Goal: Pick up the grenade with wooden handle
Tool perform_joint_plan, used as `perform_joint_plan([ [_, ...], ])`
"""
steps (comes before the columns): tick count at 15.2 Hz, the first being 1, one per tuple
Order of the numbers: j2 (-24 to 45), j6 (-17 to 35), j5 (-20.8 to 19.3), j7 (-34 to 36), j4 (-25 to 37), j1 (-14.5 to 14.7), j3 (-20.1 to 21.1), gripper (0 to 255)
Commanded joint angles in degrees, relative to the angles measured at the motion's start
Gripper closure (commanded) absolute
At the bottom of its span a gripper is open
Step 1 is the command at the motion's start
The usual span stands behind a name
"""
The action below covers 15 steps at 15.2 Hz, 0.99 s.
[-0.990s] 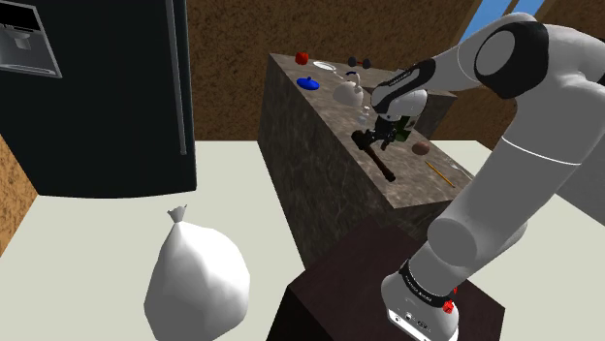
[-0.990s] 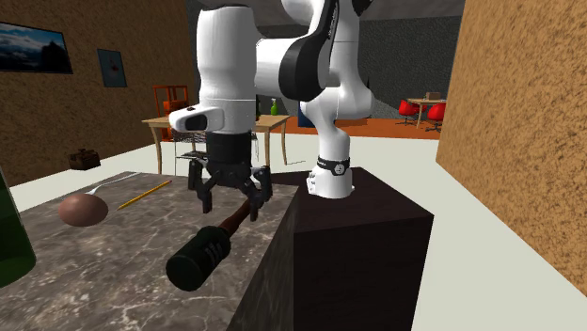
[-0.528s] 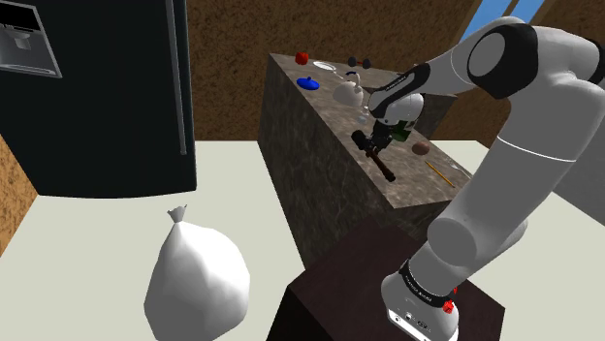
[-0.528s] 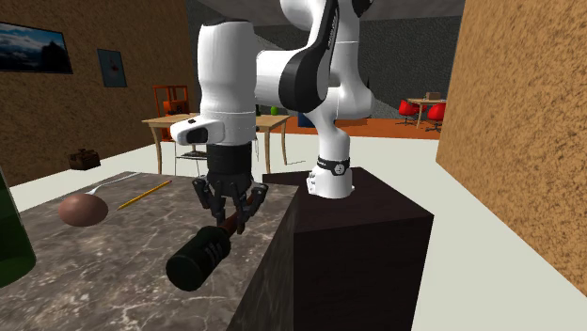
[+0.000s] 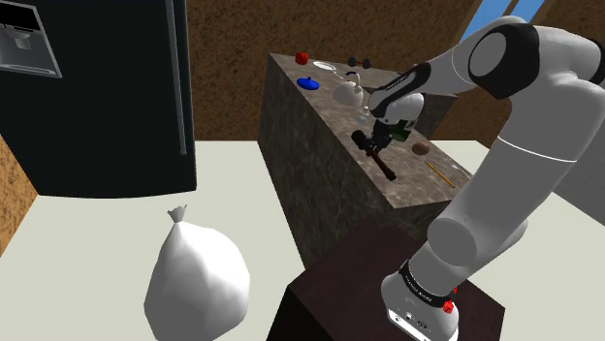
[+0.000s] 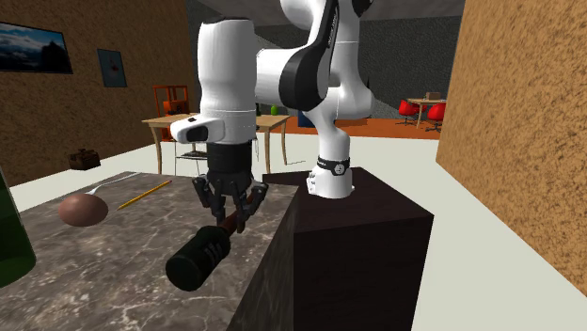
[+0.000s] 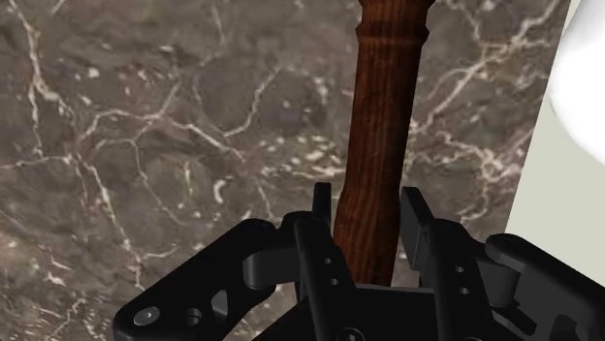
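**Fingers point(image 7: 419, 218) around the grenade point(image 6: 199, 260) handle point(image 7: 380, 116)**

Your fingers stand on both sides of the wooden handle, with a small gap still seen. The gripper point(image 6: 230, 218) points straight down at mid-handle. The grenade lies on the marble counter point(image 6: 103, 282), along the edge nearest the stand point(image 6: 362, 235), with its dark head pointing away from the stand. In the second exterior view a brown round lump point(image 6: 83, 210) and a yellow pencil point(image 6: 144, 194) sit to its left, well apart. A dark green object point(image 6: 9, 240) is at that view's left edge. In the shoulder view the counter's far end holds a white kettle point(image 5: 348, 93), a blue item point(image 5: 308, 84) and a red item point(image 5: 302, 58). A white tied bag point(image 5: 197, 281) sits on the floor, with a black fridge point(image 5: 97, 87) behind it.
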Motion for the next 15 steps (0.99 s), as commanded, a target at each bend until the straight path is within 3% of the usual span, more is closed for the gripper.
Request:
perform_joint_plan([
  [1, -0.89, -1.06, -0.48, 0.26, 0.24, 0.09, -0.14, 255],
  [15, -7.3, -10.78, -3.57, 2.04, 4.0, 0.67, -0.52, 255],
])
